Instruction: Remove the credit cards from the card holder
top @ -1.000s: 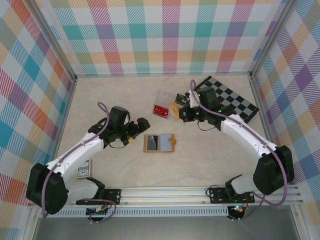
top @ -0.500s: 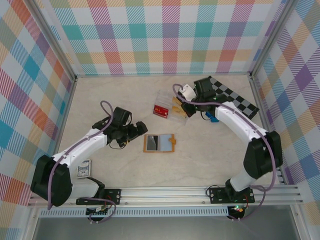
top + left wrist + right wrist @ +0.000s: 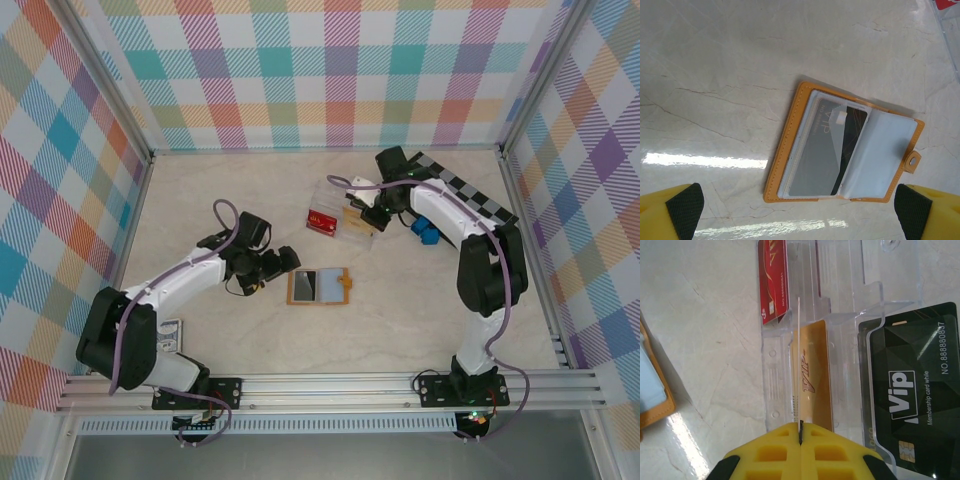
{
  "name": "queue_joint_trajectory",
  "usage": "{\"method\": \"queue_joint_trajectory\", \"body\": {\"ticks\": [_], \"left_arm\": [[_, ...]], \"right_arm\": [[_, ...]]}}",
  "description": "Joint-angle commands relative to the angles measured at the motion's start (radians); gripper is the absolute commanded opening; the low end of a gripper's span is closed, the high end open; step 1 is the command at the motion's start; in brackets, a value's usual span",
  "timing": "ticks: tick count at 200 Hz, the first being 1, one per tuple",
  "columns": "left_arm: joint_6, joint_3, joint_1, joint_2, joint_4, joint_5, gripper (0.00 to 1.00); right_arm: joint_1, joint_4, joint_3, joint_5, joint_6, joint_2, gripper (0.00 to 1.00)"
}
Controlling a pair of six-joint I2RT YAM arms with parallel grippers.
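Card holder (image 3: 318, 286) open on bare table (image 3: 420, 290), left gripper (image 3: 284, 261) released near its edge, right gripper (image 3: 801, 432) clenched over tray (image 3: 875, 292).

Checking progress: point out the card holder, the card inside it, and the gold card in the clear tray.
card holder (image 3: 880, 157), left wrist view, pale blue inner pocket
card inside it (image 3: 817, 155), left wrist view, its grey face
gold card (image 3: 815, 375), right wrist view, its printed face
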Motion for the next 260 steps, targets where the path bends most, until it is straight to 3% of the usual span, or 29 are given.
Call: {"method": "queue_joint_trajectory", "body": {"ticks": [1, 260], "left_arm": [[0.008, 0.029, 0.017, 0.018, -0.007, 0.016, 1.00], [0.002, 0.066, 0.016, 0.109, 0.051, 0.083, 1.00]], "right_arm": [[-0.007, -0.052, 0.032, -0.017, -0.087, 0.033, 0.00], [-0.026, 0.005, 0.035, -0.027, -0.089, 0.046, 0.00]]}}
